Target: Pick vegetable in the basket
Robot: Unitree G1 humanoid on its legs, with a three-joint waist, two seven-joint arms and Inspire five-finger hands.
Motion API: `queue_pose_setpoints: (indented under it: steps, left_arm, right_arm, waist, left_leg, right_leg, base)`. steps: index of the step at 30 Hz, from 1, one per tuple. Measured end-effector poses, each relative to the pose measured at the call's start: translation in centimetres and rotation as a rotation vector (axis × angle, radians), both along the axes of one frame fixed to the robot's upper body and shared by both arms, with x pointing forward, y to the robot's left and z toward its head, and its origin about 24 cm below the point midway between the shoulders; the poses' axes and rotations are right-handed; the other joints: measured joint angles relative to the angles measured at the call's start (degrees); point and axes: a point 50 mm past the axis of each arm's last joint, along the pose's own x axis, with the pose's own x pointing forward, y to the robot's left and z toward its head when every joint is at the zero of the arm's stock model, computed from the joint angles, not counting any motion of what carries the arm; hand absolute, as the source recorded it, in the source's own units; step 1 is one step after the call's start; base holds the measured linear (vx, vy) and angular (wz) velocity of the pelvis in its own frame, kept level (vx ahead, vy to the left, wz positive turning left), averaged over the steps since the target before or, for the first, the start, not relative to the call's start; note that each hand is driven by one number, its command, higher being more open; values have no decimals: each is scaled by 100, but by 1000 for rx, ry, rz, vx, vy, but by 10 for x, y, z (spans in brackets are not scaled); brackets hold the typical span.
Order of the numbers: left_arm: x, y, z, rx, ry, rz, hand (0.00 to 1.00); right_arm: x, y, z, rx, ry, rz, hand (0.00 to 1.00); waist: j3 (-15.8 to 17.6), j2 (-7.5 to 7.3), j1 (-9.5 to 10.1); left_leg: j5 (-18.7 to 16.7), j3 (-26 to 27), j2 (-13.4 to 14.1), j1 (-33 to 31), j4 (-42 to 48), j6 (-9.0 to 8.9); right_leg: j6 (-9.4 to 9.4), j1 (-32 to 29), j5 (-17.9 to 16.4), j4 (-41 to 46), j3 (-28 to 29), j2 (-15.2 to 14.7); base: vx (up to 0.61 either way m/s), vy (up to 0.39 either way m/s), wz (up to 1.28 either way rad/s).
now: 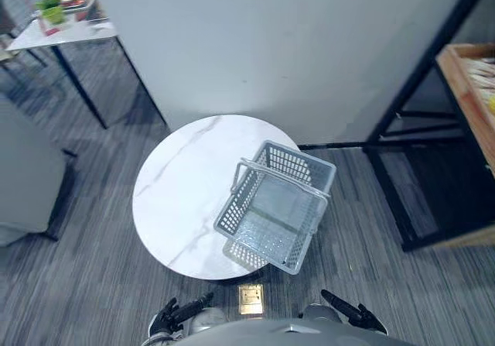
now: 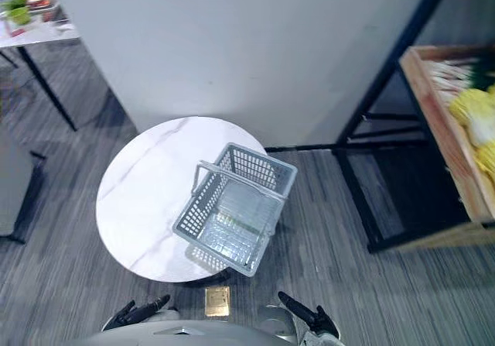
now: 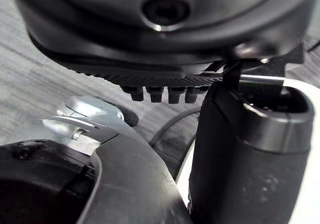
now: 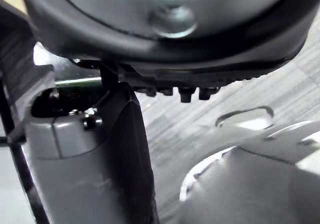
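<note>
Vegetables (image 2: 473, 112) in wooden crate (image 2: 438, 129) at far right, well apart from left hand (image 2: 135, 313) and right hand (image 2: 305, 313). Both low near round table (image 2: 147, 199) bearing basket (image 2: 251, 164), fingers loosely extended, holding nothing.

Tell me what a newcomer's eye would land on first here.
The empty grey plastic mesh basket stands out, sitting on the round white marble-patterned table and jutting past its near right edge. To the robot's right, a wooden crate on a black metal rack holds yellow vegetables. The left hand and right hand hang low near the robot, fingers straight, holding nothing.
</note>
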Motion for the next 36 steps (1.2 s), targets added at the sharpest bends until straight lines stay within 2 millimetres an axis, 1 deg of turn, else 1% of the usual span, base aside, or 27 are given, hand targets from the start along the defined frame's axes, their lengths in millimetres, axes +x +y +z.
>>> queue_pose_setpoints:
  steps: [2,3,4,5,6,7,8,9,10,11,12,13,14,15,16,17,18,19,20,21,22,23,25,26,28,34,36]
  left_arm:
    - [-11,2,-1,-14,9,70,100]
    - [-17,5,0,-13,17,98,100]
    - [-24,7,0,-10,25,116,100]
    - [-28,8,0,-10,33,123,100]
    - [-34,9,0,-7,44,133,100]
    - [-42,12,1,1,58,136,100]
    - [-49,14,2,10,75,115,100]
    - [-51,13,2,9,79,97,100]
    - [-59,15,3,17,96,80,100]
    - [-65,18,4,33,105,62,100]
    - [-66,18,4,36,110,46,100]
    - [-67,18,5,42,119,12,100]
    - [-65,18,5,52,111,-20,100]
    - [-64,19,6,57,108,-36,100]
    - [-48,25,6,66,81,-49,100]
    - [-38,29,6,66,87,-42,100]
    - [-13,41,8,95,85,-140,100]
    - [14,52,13,117,61,-224,100]
    - [26,52,15,112,19,-224,100]
    - [44,52,21,130,-84,-216,100]
    - [54,47,24,136,-137,-224,100]
    - [58,39,23,124,-162,-235,100]
    - [52,22,16,76,-130,-243,100]
    - [32,2,4,10,-19,-283,100]
    - [32,6,5,27,-14,-274,100]
    - [29,7,5,33,-6,-277,100]
    - [28,7,5,33,-3,-277,100]
  right_arm:
    - [-2,-13,3,-8,-29,-171,100]
    - [-6,-28,7,-25,-48,-310,100]
    - [-9,-49,14,-61,-67,-432,100]
    - [-7,-62,19,-84,-92,-490,100]
    - [-4,-83,30,-129,-132,-569,100]
    - [11,-115,50,-179,-200,-672,100]
    - [26,-148,76,-268,-270,-683,100]
    - [32,-163,92,-324,-313,-655,100]
    - [53,-181,123,-445,-415,-562,100]
    - [76,-187,157,-552,-540,-469,100]
    - [85,-187,172,-603,-602,-438,100]
    - [100,-186,201,-699,-713,-393,100]
    - [111,-184,222,-773,-790,-372,100]
    - [114,-183,229,-798,-814,-376,100]
    - [122,-180,238,-820,-850,-394,100]
    - [130,-176,241,-819,-861,-403,100]
    - [157,-161,246,-801,-889,-344,100]
    - [176,-143,248,-822,-885,-187,100]
    - [185,-131,248,-809,-898,-114,100]
    - [197,-111,250,-774,-945,-20,100]
    - [199,-103,252,-773,-965,30,100]
    - [203,-95,256,-784,-980,90,100]
    - [208,-86,258,-797,-988,167,100]
    - [215,-76,260,-818,-979,313,100]
    - [220,-68,260,-821,-974,403,100]
    - [239,-35,260,-829,-966,676,100]
    - [241,-28,259,-822,-969,723,100]
  waist:
    - [-64,-25,-24]
    - [-101,-46,-28]
    - [-147,-73,-42]
    - [-189,-72,-57]
    - [-230,-75,-103]
    - [-225,-92,-212]
    - [-246,-93,-249]
    - [-255,-91,-262]
    - [-277,-95,-313]
    - [-287,-87,-379]
    - [-298,-69,-412]
    - [-315,-41,-474]
    - [-325,-25,-485]
    - [-325,-25,-483]
    - [-360,31,-518]
    - [-367,38,-524]
    - [-317,-16,-690]
    - [-309,-1,-701]
    - [-311,-15,-698]
    - [-313,-19,-747]
    - [-321,-6,-752]
    - [-331,10,-776]
    - [-335,17,-783]
    - [-271,-85,-788]
    - [-245,-131,-771]
    - [-246,-104,-658]
    - [-245,-106,-642]
  left_leg:
    - [1,42,-20,10,-181,-2]
    - [4,63,-46,25,-261,-7]
    - [3,65,-98,26,-308,-7]
    - [-4,77,-117,18,-337,-14]
    - [-35,100,-148,-8,-379,-44]
    - [-57,90,-208,-13,-394,-68]
    - [-83,132,-271,8,-405,-63]
    - [-78,160,-298,36,-428,-65]
    - [-62,220,-329,86,-472,-43]
    - [-61,309,-339,57,-463,-41]
    - [-59,327,-341,18,-453,-37]
    - [-51,369,-343,-41,-447,-29]
    - [-32,406,-343,-92,-439,-55]
    - [-30,415,-343,-95,-437,-54]
    - [-39,465,-321,-64,-428,-68]
    - [-63,488,-309,-60,-419,-94]
    - [-63,514,-266,-93,-404,-95]
    - [-70,614,-216,-110,-354,-111]
    - [-68,706,-196,-104,-361,-110]
    - [-99,805,-192,-45,-360,-134]
    - [-138,834,-208,11,-357,-131]
    - [-182,840,-244,44,-347,-115]
    - [-216,838,-277,120,-345,-81]
    - [-300,819,-277,129,-289,-79]
    - [-308,749,-296,119,-266,-72]
    - [-319,727,-394,90,-245,-51]
    - [-319,693,-414,89,-243,-48]
  right_leg:
    - [42,29,25,-205,27,17]
    - [104,67,72,-348,56,18]
    - [154,96,134,-471,124,2]
    - [175,96,180,-544,139,1]
    - [238,118,231,-650,155,-7]
    - [297,134,305,-725,163,-55]
    - [328,143,381,-833,238,-97]
    - [333,132,403,-891,299,-110]
    - [354,93,459,-948,398,-117]
    - [377,18,486,-954,508,-115]
    - [387,-35,498,-950,550,-111]
    - [377,-144,528,-946,638,-97]
    - [364,-223,562,-944,688,-86]
    - [363,-221,569,-945,707,-81]
    - [370,-256,585,-958,773,-55]
    - [374,-274,590,-986,823,-27]
    - [345,-286,640,-1077,868,40]
    - [310,-264,743,-1117,952,97]
    - [310,-295,778,-1123,1066,140]
    - [310,-336,786,-1113,1193,162]
    - [323,-326,797,-1136,1260,159]
    - [335,-308,804,-1149,1284,129]
    - [340,-274,808,-1149,1344,108]
    - [370,-243,825,-1167,1343,94]
    - [394,-167,860,-1229,1305,60]
    - [438,-88,1032,-1472,1284,-35]
    - [442,-72,1035,-1484,1274,-51]
  base:
    - [-10,67,5]
    - [-35,100,1]
    - [-45,104,-2]
    - [-70,115,-2]
    - [-91,120,-2]
    - [-126,153,-7]
    - [-112,127,-11]
    - [-116,116,-23]
    - [-94,87,-36]
    - [-106,75,-34]
    - [-61,45,-33]
    - [-42,25,-23]
    - [5,15,-22]
    - [35,8,-16]
    - [37,6,-14]
    - [12,-5,-20]
    - [-16,-17,-34]
    - [10,-18,-45]
    - [37,-7,-61]
    - [77,18,-55]
    - [89,37,-44]
    - [91,46,-21]
    - [100,55,-12]
    - [96,54,8]
    - [31,35,16]
    - [-31,23,-1]
    - [-68,14,2]
